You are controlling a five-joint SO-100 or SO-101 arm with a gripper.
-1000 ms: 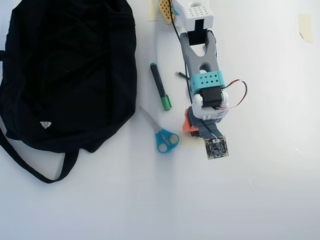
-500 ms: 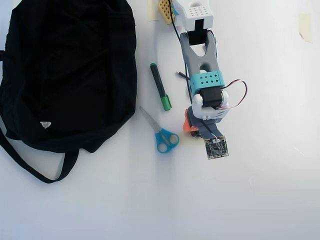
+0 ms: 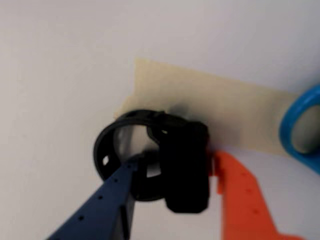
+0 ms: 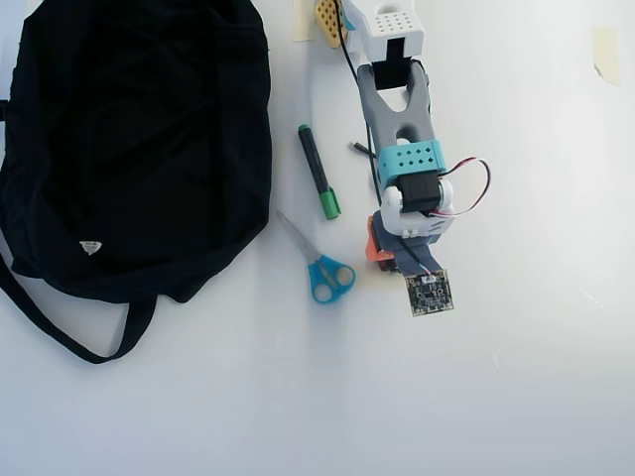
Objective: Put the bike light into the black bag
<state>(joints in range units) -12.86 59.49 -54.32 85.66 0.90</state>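
Tool (image 3: pixel 172 172) is pinching the bike light (image 3: pixel 184 167) across its rigid body, on tape (image 3: pixel 210 115) right of the scissors (image 4: pixel 322 266). Probably light; the ring strap is not visibly flexing.

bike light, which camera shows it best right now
The wrist view. There the bike light fills the middle of the picture, its ring strap and black body plain on a strip of beige tape, between the fingers of the gripper. In the overhead view the arm hides most of it; only a bit of its black body peeks out by the gripper's orange finger.
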